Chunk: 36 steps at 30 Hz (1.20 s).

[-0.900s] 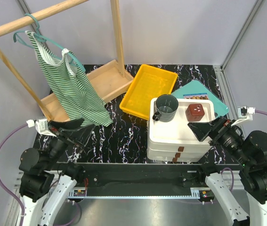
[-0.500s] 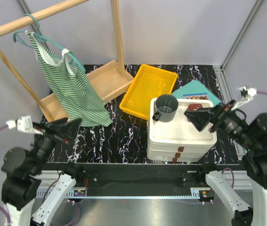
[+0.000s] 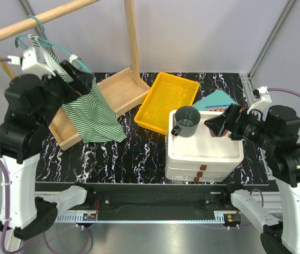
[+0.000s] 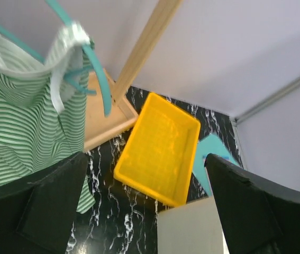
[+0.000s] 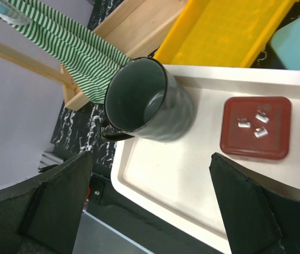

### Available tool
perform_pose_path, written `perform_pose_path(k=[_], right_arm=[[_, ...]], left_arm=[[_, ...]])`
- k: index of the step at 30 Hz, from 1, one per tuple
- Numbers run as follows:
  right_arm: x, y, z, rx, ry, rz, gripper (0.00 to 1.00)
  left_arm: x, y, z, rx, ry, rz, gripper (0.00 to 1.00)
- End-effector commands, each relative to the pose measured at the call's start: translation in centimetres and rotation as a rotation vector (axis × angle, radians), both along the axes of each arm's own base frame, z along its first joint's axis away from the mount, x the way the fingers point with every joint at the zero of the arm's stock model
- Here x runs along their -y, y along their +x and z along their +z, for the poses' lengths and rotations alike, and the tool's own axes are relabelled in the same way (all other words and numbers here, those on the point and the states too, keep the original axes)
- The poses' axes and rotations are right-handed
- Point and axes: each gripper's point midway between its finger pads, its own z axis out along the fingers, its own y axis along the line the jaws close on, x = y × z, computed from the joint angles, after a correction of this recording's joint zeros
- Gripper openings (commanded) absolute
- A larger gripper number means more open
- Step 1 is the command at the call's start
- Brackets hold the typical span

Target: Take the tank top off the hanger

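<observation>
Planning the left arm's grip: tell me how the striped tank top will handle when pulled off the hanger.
Probably floppy: the tank top hangs in soft folds. Likely light, since a thin plastic hanger carries it. Its narrow strap loops over the hanger's arm, so it may snag rather than slide free.

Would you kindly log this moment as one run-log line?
tank top: hanging on hanger | left claw: open, near tank top, nothing held | right claw: open, over white drawer unit, nothing held
</observation>
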Motion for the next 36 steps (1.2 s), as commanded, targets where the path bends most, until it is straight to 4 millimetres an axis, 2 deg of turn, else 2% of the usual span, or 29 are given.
perform_pose_path(k=[1,3,4,6,7,9,10,11,12,13,16,18,19,21,28,36], right_arm=[[2.5,-1.4,0.7,0.056,-0.115,-0.072,1.00],[2.8,-2.0,1.0,0.073,-0.131,-0.070,1.00],[2.8,-2.1,1.1,0.077,-0.134,-0.067,1.00],[2.7,-2.7,1.4,0.091,-0.130,-0.051,1.00],[2.6,-2.9,1.6,0.096,-0.127,-0.044,1.00],[2.2,-3.4,1.9,0.107,-0.117,-0.013,0.99],[2.1,-3.5,2.0,0.114,-0.118,-0.006,1.00],[2.2,-3.7,2.2,0.121,-0.121,-0.003,1.00],[2.2,-3.9,2.2,0.123,-0.123,-0.001,1.00],[2.3,-4.1,2.3,0.128,-0.125,0.000,1.00],[2.2,-4.6,2.5,0.139,-0.128,0.014,1.00],[2.1,-5.0,2.7,0.152,-0.123,0.024,1.00],[2.1,-5.1,2.8,0.154,-0.120,0.026,1.00],[2.0,-5.4,3.0,0.166,-0.115,0.031,1.00],[1.9,-5.7,3.7,0.193,-0.109,0.043,1.00],[2.2,-6.0,4.1,0.213,-0.126,0.039,1.00]], left_arm=[[-2.3,1.8,2.9,0.017,0.001,0.089,0.99],[-3.7,2.4,3.9,0.037,0.004,0.139,0.99],[-5.1,3.8,3.5,0.018,0.015,0.188,0.98],[-5.7,5.0,3.9,0.018,0.014,0.186,0.94],[-6.6,6.4,3.2,-0.006,0.014,0.208,0.93],[-7.0,7.6,3.0,-0.013,-0.010,0.190,0.85],[-7.8,8.3,2.8,-0.014,-0.029,0.204,0.84],[-7.6,8.7,2.8,-0.007,-0.041,0.186,0.82],[-7.8,9.2,3.5,0.032,-0.051,0.186,0.80],[-8.3,9.7,2.9,0.025,-0.056,0.196,0.79],[-9.1,10.7,3.0,0.049,-0.073,0.223,0.77],[-9.4,11.2,3.4,0.078,-0.091,0.224,0.75],[-9.3,11.7,2.9,0.074,-0.097,0.217,0.74],[-9.1,12.2,3.5,0.110,-0.116,0.199,0.73],[-8.7,14.2,2.8,0.105,-0.168,0.176,0.69],[-8.6,15.4,2.7,0.111,-0.204,0.169,0.61]])
